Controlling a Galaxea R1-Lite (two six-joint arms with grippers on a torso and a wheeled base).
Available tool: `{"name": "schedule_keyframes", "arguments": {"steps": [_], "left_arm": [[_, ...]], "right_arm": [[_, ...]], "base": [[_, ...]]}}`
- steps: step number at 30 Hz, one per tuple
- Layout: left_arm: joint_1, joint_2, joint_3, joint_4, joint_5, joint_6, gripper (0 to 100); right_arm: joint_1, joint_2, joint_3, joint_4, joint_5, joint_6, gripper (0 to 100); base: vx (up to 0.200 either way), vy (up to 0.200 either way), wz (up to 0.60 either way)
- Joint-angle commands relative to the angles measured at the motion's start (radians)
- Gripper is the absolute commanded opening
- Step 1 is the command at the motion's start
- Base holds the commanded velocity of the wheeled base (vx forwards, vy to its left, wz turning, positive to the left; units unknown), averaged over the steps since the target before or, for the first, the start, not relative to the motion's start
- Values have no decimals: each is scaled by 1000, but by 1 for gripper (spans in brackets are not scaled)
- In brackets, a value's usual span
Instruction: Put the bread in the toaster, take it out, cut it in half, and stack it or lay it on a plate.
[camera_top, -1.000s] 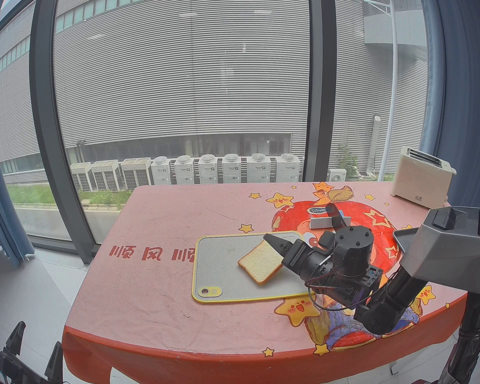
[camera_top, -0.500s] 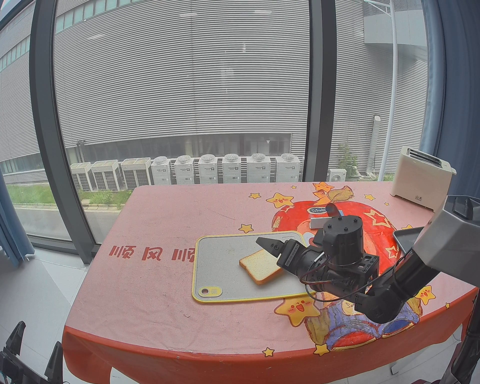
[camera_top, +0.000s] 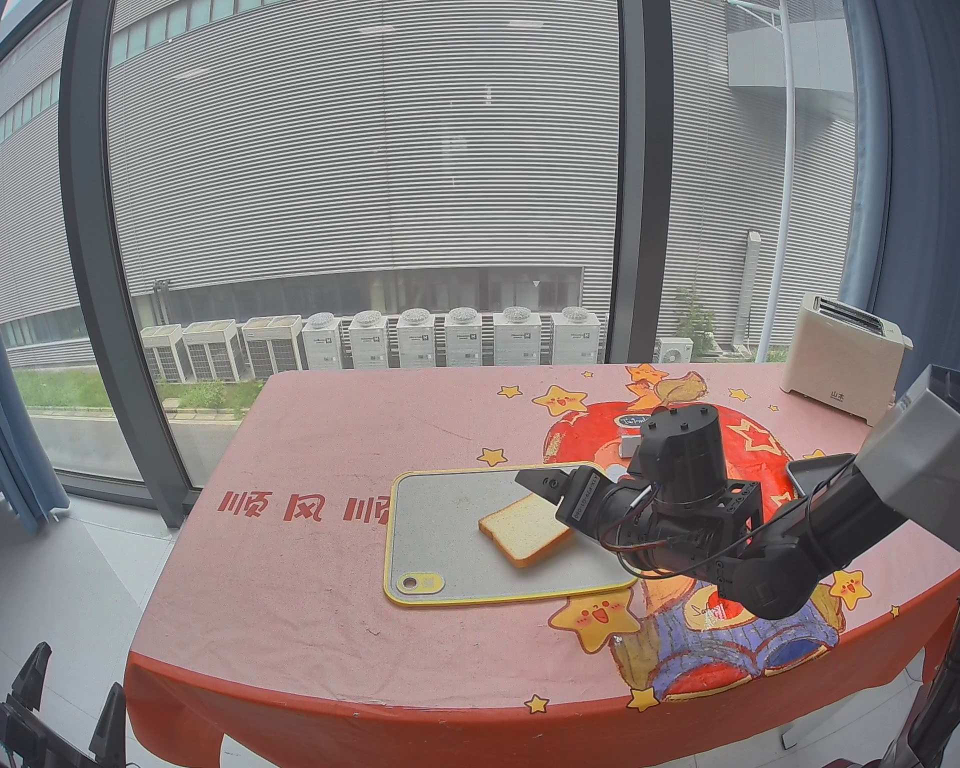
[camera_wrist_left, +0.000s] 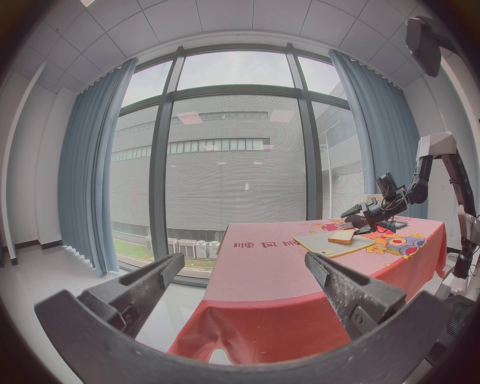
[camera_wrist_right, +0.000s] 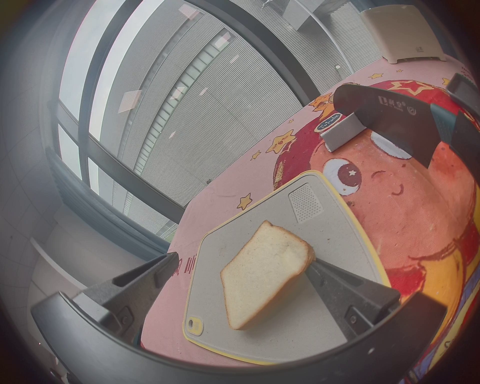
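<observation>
1. Over the last second the right gripper (camera_top: 548, 490) has turned a little and opened wider. The bread (camera_top: 524, 529), tilted up before, now lies lower on the cutting board (camera_top: 440, 530).
2. The right gripper's fingers are spread wide. In the right wrist view the slice sits between them, with one finger (camera_wrist_right: 345, 292) just beside its crust; whether they touch I cannot tell.
3. The bread is right of the board's centre, in the middle of the head view.
4. The toaster (camera_top: 842, 355) stands at the right edge of the head view, at the table's (camera_top: 330, 620) far corner, well apart from the board.
5. A black knife (camera_wrist_right: 385, 120) stands in a grey block beyond the board.
6. The left gripper (camera_wrist_left: 243, 260) is at the lower left corner of the head view, fingers apart and holding nothing.
</observation>
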Motion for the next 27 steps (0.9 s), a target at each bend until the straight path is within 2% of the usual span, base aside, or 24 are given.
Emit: {"name": "schedule_keyframes", "arguments": {"steps": [1,10,11,15,27], "left_arm": [[1,-16,18,0,0,0,100],[0,-16,18,0,0,0,100],[0,-16,18,0,0,0,100],[0,-16,18,0,0,0,100],[1,-16,18,0,0,2,100]], "right_arm": [[-7,-33,-13,31,-4,4,100],[-7,-59,0,44,-6,6,100],[-5,-59,16,43,-26,6,100],[-2,-67,36,41,-41,6,100],[-2,-102,57,43,-41,7,100]], "base": [[0,0,0],[0,0,0],[0,0,0],[0,0,0],[0,0,0]]}}
